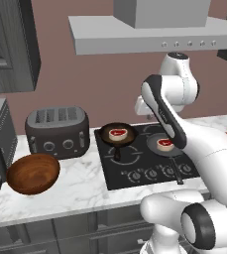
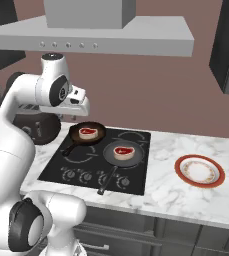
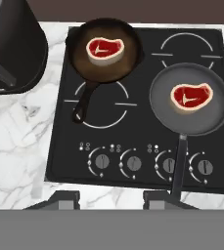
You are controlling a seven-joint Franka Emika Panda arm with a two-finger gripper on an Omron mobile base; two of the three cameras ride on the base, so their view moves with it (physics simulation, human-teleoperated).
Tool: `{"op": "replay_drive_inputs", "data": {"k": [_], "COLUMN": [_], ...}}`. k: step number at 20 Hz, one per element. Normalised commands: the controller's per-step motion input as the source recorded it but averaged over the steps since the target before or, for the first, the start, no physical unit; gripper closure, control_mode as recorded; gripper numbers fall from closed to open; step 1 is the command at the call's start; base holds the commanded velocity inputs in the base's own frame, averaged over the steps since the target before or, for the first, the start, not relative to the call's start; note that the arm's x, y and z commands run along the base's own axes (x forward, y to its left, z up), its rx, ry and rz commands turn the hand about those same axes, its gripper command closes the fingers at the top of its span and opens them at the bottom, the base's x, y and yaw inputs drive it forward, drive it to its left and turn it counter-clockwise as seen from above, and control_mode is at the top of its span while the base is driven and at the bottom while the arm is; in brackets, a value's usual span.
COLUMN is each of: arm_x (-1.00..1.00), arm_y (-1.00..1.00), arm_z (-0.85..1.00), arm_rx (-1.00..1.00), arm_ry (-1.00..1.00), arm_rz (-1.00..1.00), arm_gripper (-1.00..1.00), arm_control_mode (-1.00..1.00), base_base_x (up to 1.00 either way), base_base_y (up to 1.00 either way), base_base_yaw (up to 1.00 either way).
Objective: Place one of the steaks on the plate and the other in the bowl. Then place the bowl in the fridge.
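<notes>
The cooktop (image 1: 144, 156) is taken as the landmark, set into the marble surface (image 1: 80, 183). Farthest to its left, near the front edge of the surface, the bowl (image 1: 33, 173) is seen upright with nothing in it. Between the bowl and the cooktop, further back, a dark toaster (image 1: 58, 130) is stood, just beside the cooktop's left edge. On the cooktop's rear left burner a small black frying pan (image 3: 103, 49) is placed, and one steak (image 3: 105, 50) is held in it; its handle is pointed toward the front. On the right side of the cooktop a grey skillet (image 3: 190, 100) is set with the second steak (image 3: 191, 97) lying in it, its long handle reaching over the knobs (image 3: 152, 163) at the front. To the right of the cooktop, well apart on the marble, the plate (image 2: 199, 171) is seen bare. Above the cooktop a grey range hood (image 2: 91, 35) is mounted. The gripper (image 3: 111, 201) is hung above the cooktop's front edge, its jaws parted with nothing between them.
</notes>
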Motion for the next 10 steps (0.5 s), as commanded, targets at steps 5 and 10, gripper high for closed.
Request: {"op": "replay_drive_inputs", "data": {"k": [5,10], "arm_x": [-0.15,-0.17], "arm_y": [-0.14,-0.34], "arm_z": [-0.02,-0.06], "arm_rx": [0.0,0.0], "arm_ry": [0.0,0.0], "arm_rz": [0.0,0.0], "arm_gripper": [-1.0,-1.0], "arm_control_mode": [-1.0,-1.0], "base_base_x": [0.0,0.0], "base_base_y": [0.0,0.0], "base_base_yaw": [0.0,0.0]}}
